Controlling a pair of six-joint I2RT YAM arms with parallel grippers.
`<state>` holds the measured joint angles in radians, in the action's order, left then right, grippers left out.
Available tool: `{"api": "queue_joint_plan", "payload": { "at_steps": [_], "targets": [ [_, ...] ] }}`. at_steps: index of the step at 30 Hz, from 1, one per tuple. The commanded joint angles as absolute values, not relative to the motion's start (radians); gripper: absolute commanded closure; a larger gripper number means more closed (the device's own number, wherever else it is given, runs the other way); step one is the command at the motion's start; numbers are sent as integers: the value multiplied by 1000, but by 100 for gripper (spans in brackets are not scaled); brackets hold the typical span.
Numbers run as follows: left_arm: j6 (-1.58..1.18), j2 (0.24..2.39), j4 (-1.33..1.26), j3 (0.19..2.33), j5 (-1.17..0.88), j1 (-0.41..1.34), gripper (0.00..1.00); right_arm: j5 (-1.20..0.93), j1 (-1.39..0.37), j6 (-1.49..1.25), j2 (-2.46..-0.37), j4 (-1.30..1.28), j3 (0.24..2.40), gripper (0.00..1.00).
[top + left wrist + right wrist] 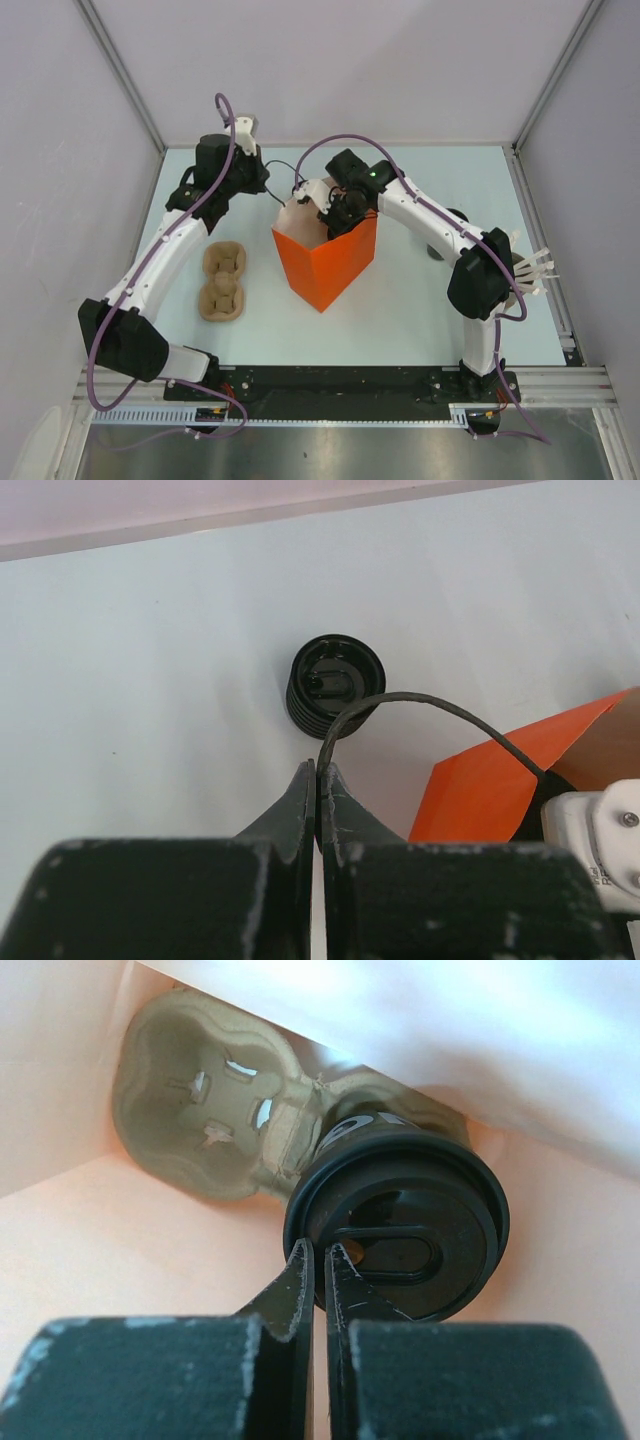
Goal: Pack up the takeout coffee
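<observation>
Orange bag (322,272), stack of black cup lids (335,685), brown pulp tray (223,282), pale blue table (420,300).

An orange paper bag (325,262) stands open on the pale table (420,320). A brown pulp tray (223,283) lies just beside it.

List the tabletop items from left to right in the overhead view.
Brown pulp cup tray → orange paper bag → white sticks at the far right.
</observation>
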<state>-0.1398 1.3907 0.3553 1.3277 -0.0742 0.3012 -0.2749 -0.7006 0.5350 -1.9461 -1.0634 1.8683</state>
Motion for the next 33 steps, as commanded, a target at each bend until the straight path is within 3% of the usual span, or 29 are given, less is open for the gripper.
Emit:
{"api": "queue_joint_plan", "payload": {
  "at_steps": [1,33],
  "targets": [
    [-149,1396,345,1384,-11,304,100,-288,-695,545,-1905,-1066,1862,100],
    [-155,1319,273,1327,-155,314,100,-278,-692,552,-1936,-1057,1825,100]
  ]
}}
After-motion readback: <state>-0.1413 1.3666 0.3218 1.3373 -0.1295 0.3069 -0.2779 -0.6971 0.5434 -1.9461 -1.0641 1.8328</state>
